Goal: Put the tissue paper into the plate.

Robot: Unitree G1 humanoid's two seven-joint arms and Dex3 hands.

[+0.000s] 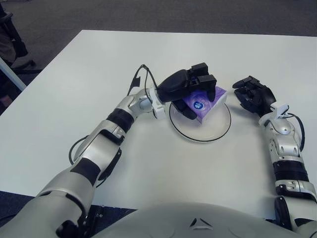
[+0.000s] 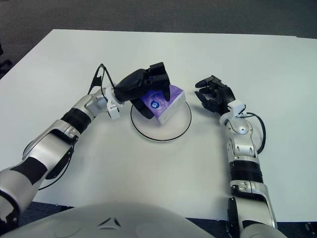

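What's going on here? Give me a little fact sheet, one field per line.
Surface: white table
Item held: purple tissue pack
Holder: left hand, fingers wrapped over the pack
Pack position: over the white plate, low, contact unclear
Other hand: right hand, to the right of the plate, holding nothing
Task status: pack not yet released

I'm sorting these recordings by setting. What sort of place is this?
Probably an office or lab: a plain white table on dark grey carpet, with what looks like a chair base at the far left.
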